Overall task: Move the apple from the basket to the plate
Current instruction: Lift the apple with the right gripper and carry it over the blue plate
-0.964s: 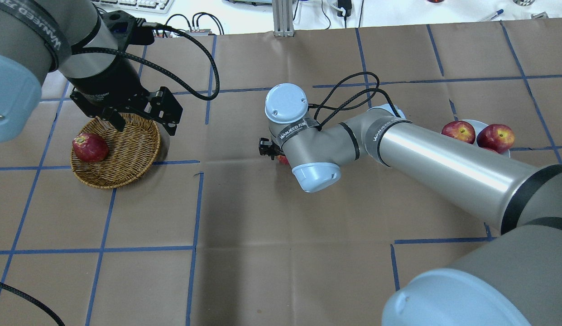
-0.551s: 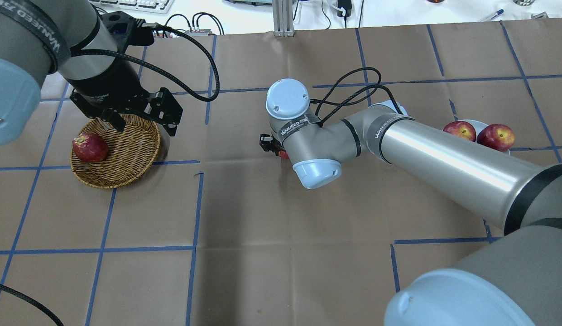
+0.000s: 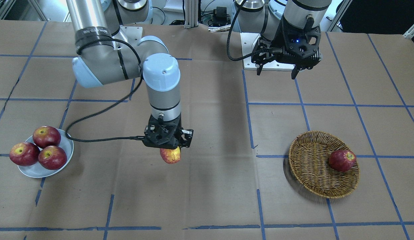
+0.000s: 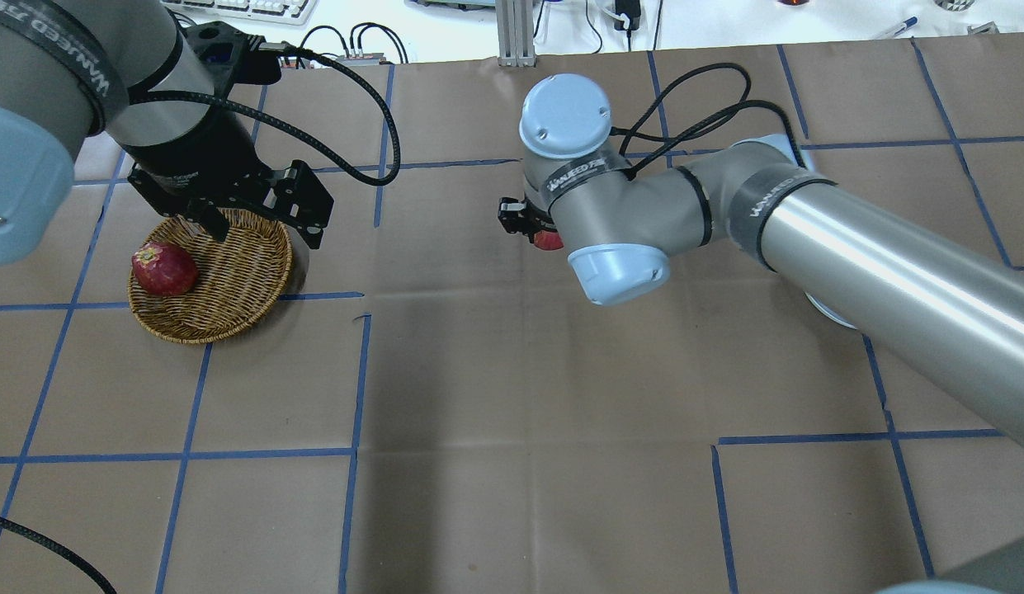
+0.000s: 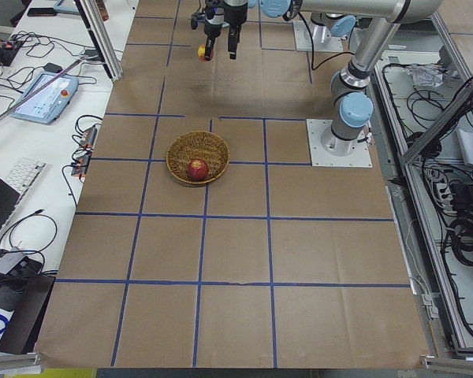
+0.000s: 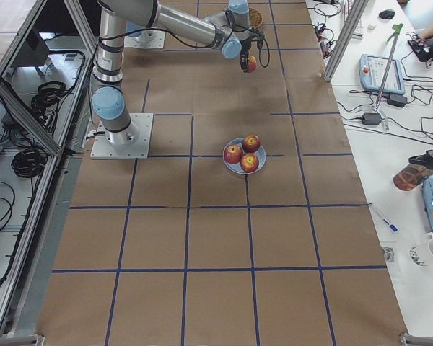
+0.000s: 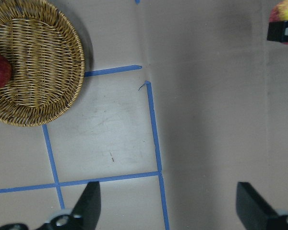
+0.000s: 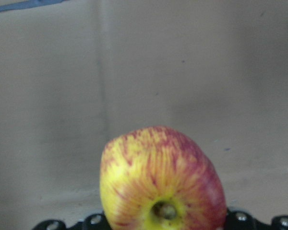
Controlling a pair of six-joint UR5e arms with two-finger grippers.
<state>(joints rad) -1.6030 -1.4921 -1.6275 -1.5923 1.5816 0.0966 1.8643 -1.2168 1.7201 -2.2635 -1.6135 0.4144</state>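
Note:
My right gripper (image 3: pixel 168 146) is shut on the apple (image 3: pixel 170 155), a red one streaked with yellow, and holds it above the middle of the table. The apple looms large in the right wrist view (image 8: pixel 161 187), and only a sliver shows from overhead (image 4: pixel 547 240). The wicker basket (image 4: pixel 231 280) sits at the left and holds a darker red apple (image 4: pixel 163 269). My left gripper (image 4: pixel 260 224) is open and empty above bare paper beside the basket. The pale blue-grey plate (image 3: pixel 36 170) carries three dark red apples (image 3: pixel 46 136). From overhead my right arm hides most of the plate.
Brown paper with blue tape lines covers the table (image 4: pixel 512 396). Cables trail from both wrists (image 4: pixel 346 91). Keyboards and a pendant lie beyond the table's far edge (image 5: pixel 43 87). The basket also shows in the left wrist view (image 7: pixel 43 72).
My right arm has lifted and carried the apple farther from the robot and to the right in the overhead view, and now covers the plate. My left arm has not moved.

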